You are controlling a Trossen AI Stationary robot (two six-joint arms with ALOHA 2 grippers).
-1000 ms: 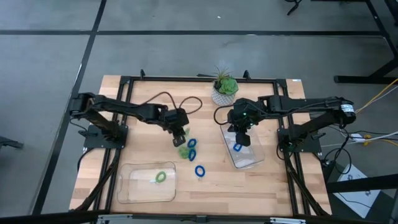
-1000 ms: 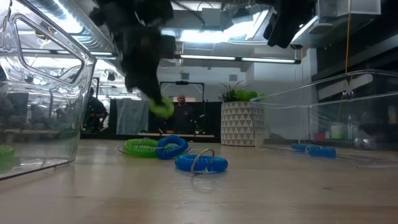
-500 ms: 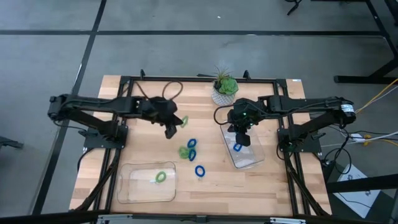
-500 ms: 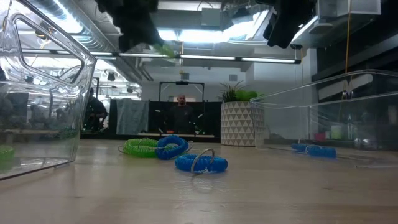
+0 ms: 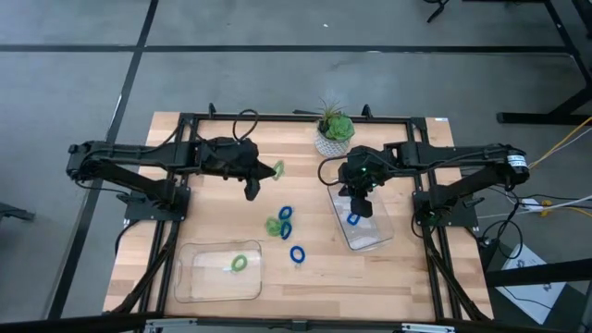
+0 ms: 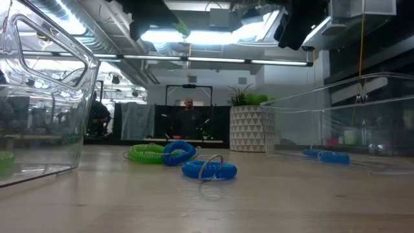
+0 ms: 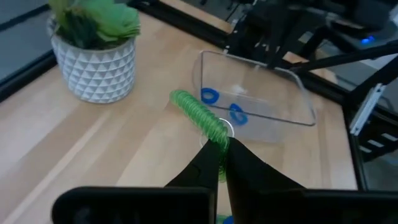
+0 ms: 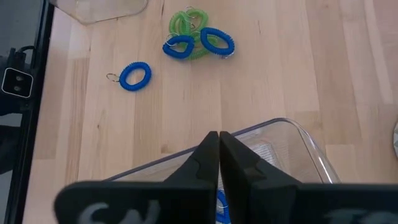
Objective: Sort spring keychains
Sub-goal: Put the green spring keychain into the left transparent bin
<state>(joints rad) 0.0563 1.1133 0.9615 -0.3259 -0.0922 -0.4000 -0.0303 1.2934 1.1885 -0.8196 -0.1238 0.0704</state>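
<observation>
Left gripper is clenched on a green keychain sticking out beyond its tips, high over the table with the left tray nearer the front edge, while the right gripper, fingers closed empty, hangs over the right tray.

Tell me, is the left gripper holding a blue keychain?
No, the left gripper is shut on a light green keychain, held above the table.

Pale wooden table, glossy clear plastic trays, coiled plastic keychains.
</observation>
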